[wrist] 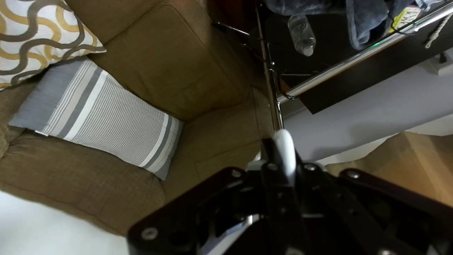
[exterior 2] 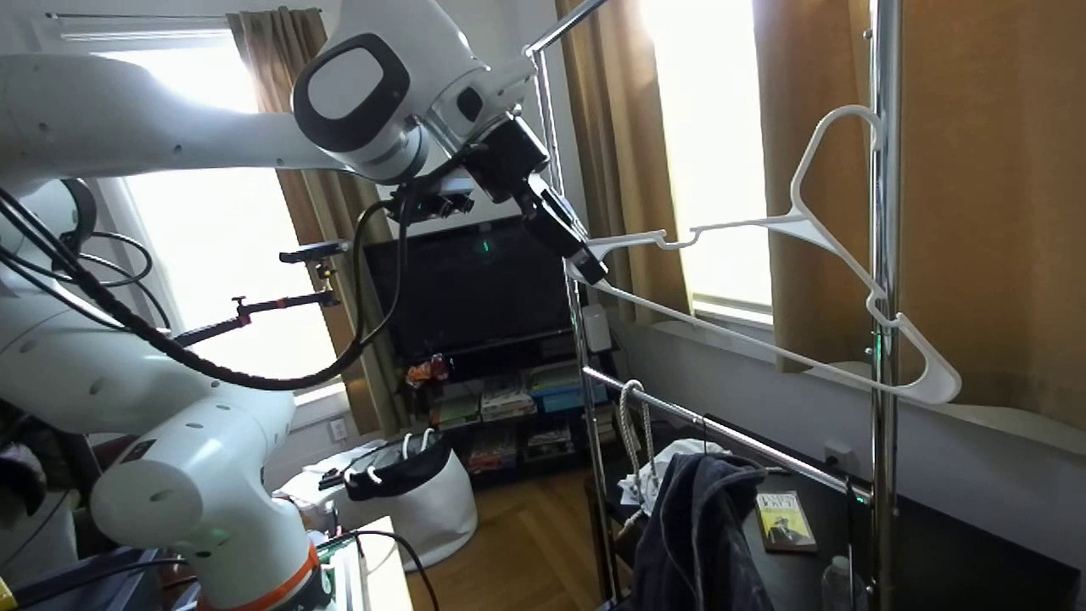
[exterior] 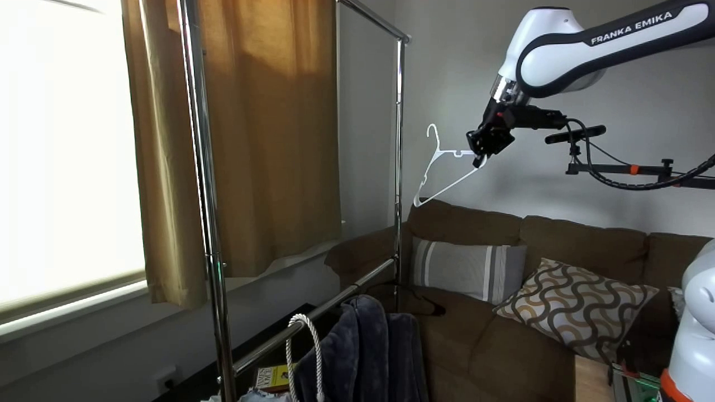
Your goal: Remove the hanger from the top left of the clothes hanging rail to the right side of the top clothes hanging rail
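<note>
- Hanger [exterior 2: 797, 224]: white; suspended in mid-air by one end, that end seated between the jaws. Rest of its length extends out from the jaws, tilted, free end lower than held end.
- Jaws: closed on the hanger; in the wrist view the gripped white end shows between them.
- Hook [exterior 2: 848, 111]: points up; apart from both the top rail [exterior: 375, 20] and the upright [exterior: 399, 139].
- Lower rail [exterior: 349, 291]: carries a dark cloth [exterior: 360, 357]; a rope loop [exterior: 318, 346] hangs over it.
- Worktop [exterior 2: 959, 543]: black, below the lower rail; bears a book [exterior 2: 786, 519] and a bottle [wrist: 301, 33].
- Sofa [exterior: 463, 223]: brown, in front of the grey wall [exterior: 458, 61]; a striped pillow [exterior: 463, 268] and a patterned pillow [exterior: 575, 307] rest on it.
- Window [exterior: 61, 139]: bright, beside a tan curtain [exterior: 268, 139].
- Screen [exterior 2: 462, 297]: black, at the far side of the room in an exterior view.
- Basket [exterior 2: 428, 509]: white with a black upper band, standing on the wood floor [exterior 2: 522, 535].
</note>
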Motion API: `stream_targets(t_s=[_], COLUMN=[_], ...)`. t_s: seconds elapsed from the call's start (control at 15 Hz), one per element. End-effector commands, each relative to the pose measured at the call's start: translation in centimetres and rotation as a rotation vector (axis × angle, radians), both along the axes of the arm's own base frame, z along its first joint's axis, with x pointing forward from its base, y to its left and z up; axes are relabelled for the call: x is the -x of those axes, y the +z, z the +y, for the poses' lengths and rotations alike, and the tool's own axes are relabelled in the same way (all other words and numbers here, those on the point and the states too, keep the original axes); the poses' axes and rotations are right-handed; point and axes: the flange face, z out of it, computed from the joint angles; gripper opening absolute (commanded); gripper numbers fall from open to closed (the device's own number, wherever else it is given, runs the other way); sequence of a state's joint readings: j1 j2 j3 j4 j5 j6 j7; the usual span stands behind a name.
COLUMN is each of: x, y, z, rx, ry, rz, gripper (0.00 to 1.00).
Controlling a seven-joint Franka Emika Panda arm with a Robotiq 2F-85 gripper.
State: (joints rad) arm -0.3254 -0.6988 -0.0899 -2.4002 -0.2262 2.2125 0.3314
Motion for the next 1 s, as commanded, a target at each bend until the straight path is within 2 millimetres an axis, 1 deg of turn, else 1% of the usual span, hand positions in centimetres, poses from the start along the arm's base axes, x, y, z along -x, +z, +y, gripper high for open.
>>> stream_targets(t_s=[0.0,0.07,0.2,0.33,0.47,0.53,0.67,0.73,0.87,0.93], x=[0.5,1.0,1.7,2.2,2.6,2.6,2.5,2.5,2.4,2.6], y=[1.4,2.1,3.6,4.4,5.2,5.7,7.5,8.7,10.9,12.2], z=[-1.1,-2.0,-5.9,-10.1,-13.1,-14.2,-15.8,-16.1,-16.3,-16.0], rx=[-0.021,-0.010,-0.018,-0.056,-0.076,-0.094,-0.118,-0.116,-0.119,-0.106], ry=[0.026,0.043,0.068,0.124,0.230,0.273,0.361,0.403,0.471,0.500], rz=[-0.037,-0.050,-0.065,-0.098,-0.148,-0.177,-0.243,-0.277,-0.330,-0.351], gripper=[0.01,0.01,0.01,0.01,0.01,0.01,0.01,0.01,0.01,0.01])
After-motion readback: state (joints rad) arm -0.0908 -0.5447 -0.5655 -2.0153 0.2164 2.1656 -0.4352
